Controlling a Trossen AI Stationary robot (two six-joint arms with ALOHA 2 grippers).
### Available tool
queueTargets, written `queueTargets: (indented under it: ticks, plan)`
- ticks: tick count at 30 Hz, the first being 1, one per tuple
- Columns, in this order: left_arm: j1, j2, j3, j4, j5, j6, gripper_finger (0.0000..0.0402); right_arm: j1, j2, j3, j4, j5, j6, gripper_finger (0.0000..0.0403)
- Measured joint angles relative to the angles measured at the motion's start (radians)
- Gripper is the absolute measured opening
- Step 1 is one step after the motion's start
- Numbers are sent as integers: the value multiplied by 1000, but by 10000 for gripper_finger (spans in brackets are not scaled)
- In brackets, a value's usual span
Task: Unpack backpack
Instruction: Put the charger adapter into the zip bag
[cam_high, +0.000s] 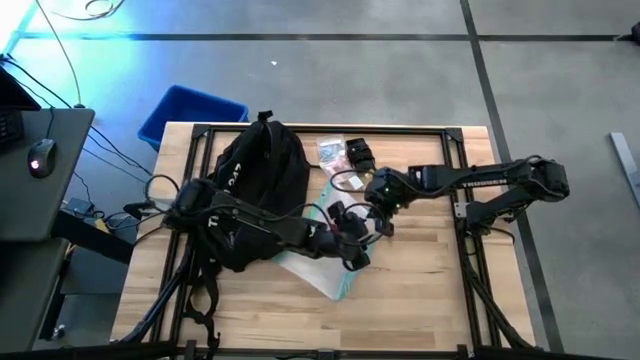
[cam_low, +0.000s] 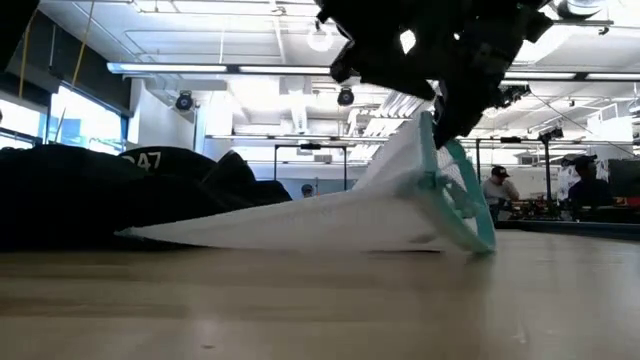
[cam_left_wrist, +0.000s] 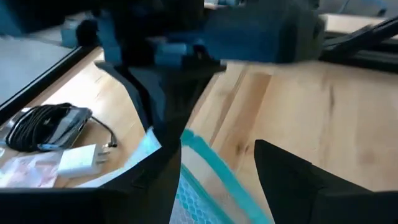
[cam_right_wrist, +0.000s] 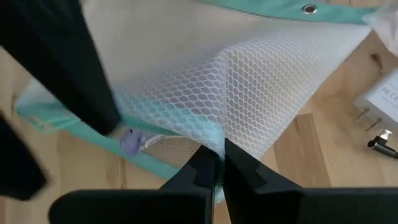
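Now right gripper (cam_right_wrist: 217, 163) is pinched on the mesh pouch (cam_right_wrist: 249, 93) mid-frame; left gripper (cam_left_wrist: 217, 180) fingers are apart. Pouch could slip, bc only its thin edge is held.

The left gripper (cam_high: 352, 255) sits at frame centre, fingers spread. The right gripper (cam_right_wrist: 216, 163) meets it, fingers pinched together.

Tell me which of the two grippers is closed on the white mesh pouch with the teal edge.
The right gripper: its fingers pinch the mesh pouch at the teal edge. The left gripper, beside the same pouch, stands open and grips nothing.
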Motion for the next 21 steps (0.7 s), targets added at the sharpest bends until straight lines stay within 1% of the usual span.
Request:
queueTargets:
  ticks: [4, 6, 10, 14, 17, 21]
  plan:
    - [5, 38, 35, -74, -92, -4, 184, -1, 0, 0, -4, -2, 1, 0]
    - [9, 52, 64, -123, -108, -4, 184, -1, 0, 0, -6, -9, 8, 0]
    - [21, 70, 85, -147, -81, -23, 184, -1, 0, 0, -5, -8, 16, 0]
    - [35, 89, 85, -191, -62, -120, 184, -1, 0, 0, -5, -7, 16, 0]
    - [47, 94, 85, -255, -18, -195, 184, -1, 0, 0, -7, -5, 16, 0]
    - [38, 95, 85, -370, 1, -320, 184, -1, 0, 0, -8, -9, 23, 0]
